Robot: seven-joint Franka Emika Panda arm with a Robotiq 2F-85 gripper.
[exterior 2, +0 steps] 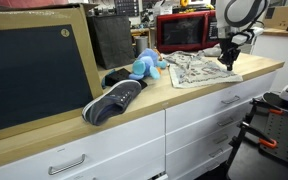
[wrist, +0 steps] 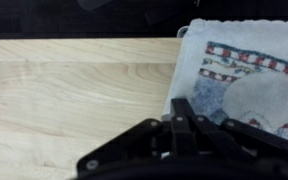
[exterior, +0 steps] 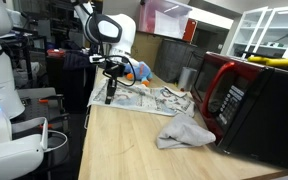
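Observation:
My gripper [exterior: 110, 93] is shut, its black fingers pressed together with nothing visible between them. It is down at the near edge of a patterned cloth [exterior: 144, 100] spread flat on the wooden countertop [exterior: 134, 150]. In the wrist view the gripper [wrist: 181, 104] points at the cloth's [wrist: 249, 85] left edge, with bare wood [wrist: 74, 90] beside it. Whether the tips touch the fabric cannot be told. In an exterior view the gripper [exterior 2: 227, 62] stands over the cloth's [exterior 2: 199, 68] right end.
A crumpled grey rag [exterior: 187, 131] lies in front of a red and black microwave [exterior: 249, 100]. A blue plush toy [exterior 2: 147, 65] and a dark shoe [exterior 2: 114, 100] lie further along the counter. A large black panel [exterior 2: 34, 70] leans at the end.

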